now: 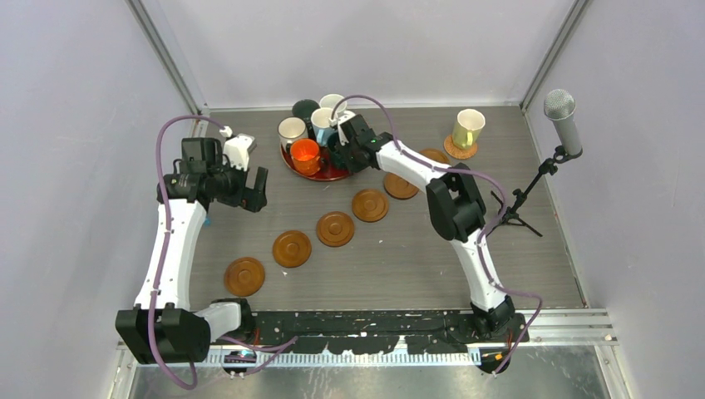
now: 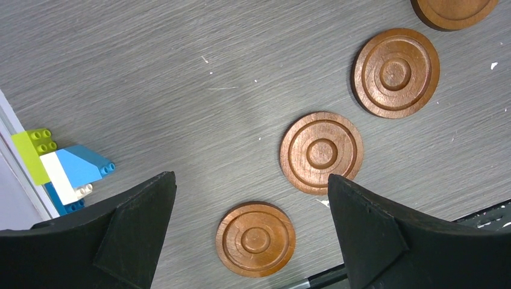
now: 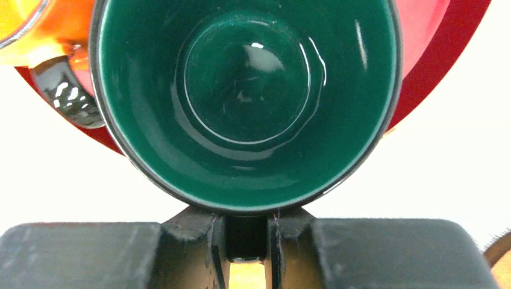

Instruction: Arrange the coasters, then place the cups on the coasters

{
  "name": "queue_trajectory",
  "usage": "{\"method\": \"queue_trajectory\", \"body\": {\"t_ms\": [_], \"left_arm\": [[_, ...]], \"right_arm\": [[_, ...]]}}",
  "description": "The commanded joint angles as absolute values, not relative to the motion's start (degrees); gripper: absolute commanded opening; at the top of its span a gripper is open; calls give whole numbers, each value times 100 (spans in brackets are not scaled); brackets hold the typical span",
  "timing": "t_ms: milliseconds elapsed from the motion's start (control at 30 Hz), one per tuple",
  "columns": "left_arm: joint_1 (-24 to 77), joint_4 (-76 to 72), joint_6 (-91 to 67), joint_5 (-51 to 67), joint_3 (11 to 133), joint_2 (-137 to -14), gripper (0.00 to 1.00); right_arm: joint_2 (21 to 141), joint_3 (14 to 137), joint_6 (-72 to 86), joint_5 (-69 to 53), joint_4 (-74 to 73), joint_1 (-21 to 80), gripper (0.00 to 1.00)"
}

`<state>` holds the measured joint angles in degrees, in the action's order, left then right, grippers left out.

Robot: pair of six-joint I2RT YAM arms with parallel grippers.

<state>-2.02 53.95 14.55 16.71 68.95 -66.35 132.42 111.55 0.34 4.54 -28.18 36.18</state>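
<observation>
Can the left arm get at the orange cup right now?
Probably, but tight: the orange cup faces the open left tool with nothing between, yet the right tool is shut on the dark teal cup right beside it.

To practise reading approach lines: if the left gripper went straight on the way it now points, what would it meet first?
The left gripper, open, would probably meet the bare table, close beside a coaster; depth is unclear.
</observation>
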Motion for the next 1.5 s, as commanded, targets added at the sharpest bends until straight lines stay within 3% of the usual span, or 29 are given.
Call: {"method": "queue_trajectory", "body": {"t_ms": [0,300,833,1133,1467], "left_arm": [[-229,5106,1552,1843,6872,-6520,100],[-226,4939,1529,2073,6949,-6668,100],[-229,4655,1574,2547,7198,-7115,100],[-226,4630,1497,2625,7480,-7461,100],[-229,4598,1424,2585,7614,-7669,100]], "right_arm": [[12154,10945,-204,337,-1576,3598,0],[11417,10490,-247,-425,-1558,3297,0],[9862,8302,-1326,-1834,-1498,1445,0],[9791,7783,-1504,-1129,-1274,940,0],[9721,7131,-302,320,-402,936,0]]}}
